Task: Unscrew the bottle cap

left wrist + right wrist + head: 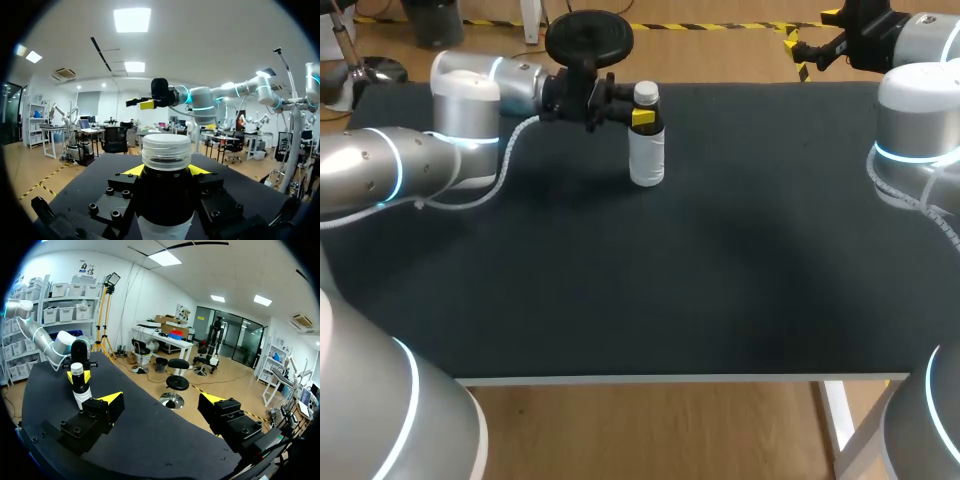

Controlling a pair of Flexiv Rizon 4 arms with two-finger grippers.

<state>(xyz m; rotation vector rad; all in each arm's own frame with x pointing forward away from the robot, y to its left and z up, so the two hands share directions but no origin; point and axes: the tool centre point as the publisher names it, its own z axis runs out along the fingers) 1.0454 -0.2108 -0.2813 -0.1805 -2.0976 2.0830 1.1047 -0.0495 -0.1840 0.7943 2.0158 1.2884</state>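
A dark bottle point(647, 150) with a white label and a white ribbed cap point(646, 94) stands upright on the black table toward its far side. My left gripper point(642, 117) comes in level from the left and is shut on the bottle just under the cap. In the left wrist view the bottle point(165, 200) fills the space between the yellow tips, and the cap point(166, 151) stands free above them. My right gripper point(798, 50) hangs open off the far right, well apart from the bottle. From its own view the right gripper point(161, 400) holds nothing, and the bottle point(80, 387) is off to the left, beyond its left finger.
The black table top point(720, 280) is bare around the bottle, with a white front edge point(680, 379). My right arm's elbow point(917, 120) stands over the table's right side.
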